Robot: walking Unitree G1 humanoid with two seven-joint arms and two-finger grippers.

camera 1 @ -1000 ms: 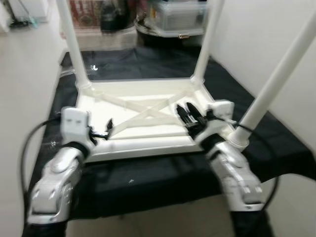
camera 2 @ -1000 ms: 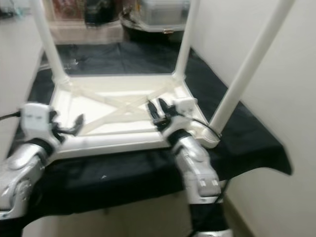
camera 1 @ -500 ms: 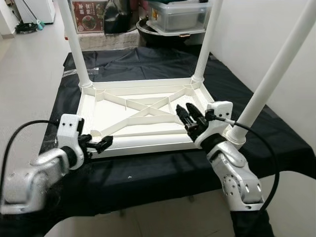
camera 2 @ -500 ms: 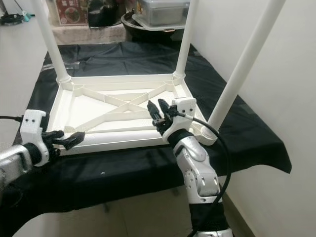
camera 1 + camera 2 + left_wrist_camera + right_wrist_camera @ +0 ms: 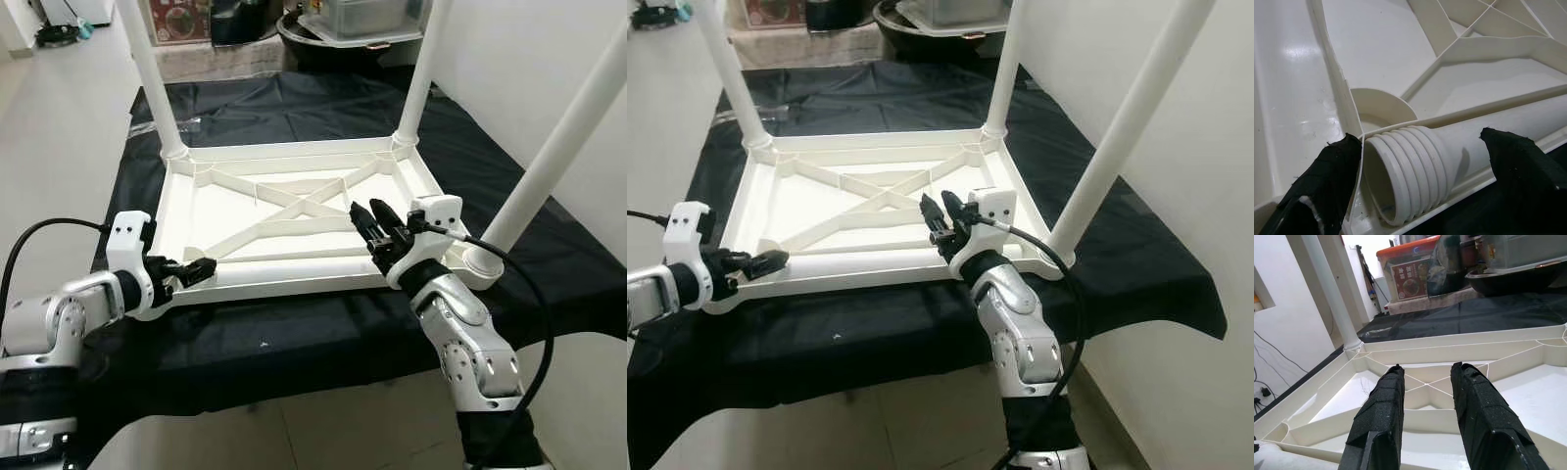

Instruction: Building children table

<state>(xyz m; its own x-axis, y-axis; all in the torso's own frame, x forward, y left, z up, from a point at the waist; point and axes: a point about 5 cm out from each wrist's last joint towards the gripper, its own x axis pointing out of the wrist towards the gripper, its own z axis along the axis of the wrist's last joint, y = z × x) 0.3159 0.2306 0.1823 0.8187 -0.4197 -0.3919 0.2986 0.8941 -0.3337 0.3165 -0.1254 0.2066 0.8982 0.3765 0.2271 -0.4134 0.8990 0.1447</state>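
My left hand [image 5: 201,269] reaches in low from my left, fingers spread on either side of the loose table leg [image 5: 1459,147] without closing on it. That leg lies flat along the near rim of the upturned white tabletop [image 5: 225,196], its ribbed end just ahead of my fingertips [image 5: 1327,171] and just beside the one empty corner socket [image 5: 1376,105]. Three more legs stand upright in the other corners: one beyond my left hand [image 5: 147,69], one at the far right corner [image 5: 423,59], one just right of my right hand [image 5: 563,147]. The tabletop rests on a worktop [image 5: 313,333] draped in black cloth, with bare cloth on every side. My right hand [image 5: 372,227] hovers above the near right part of the ribbed underside, forearm angled up, fingers [image 5: 1476,396] parted and holding nothing.
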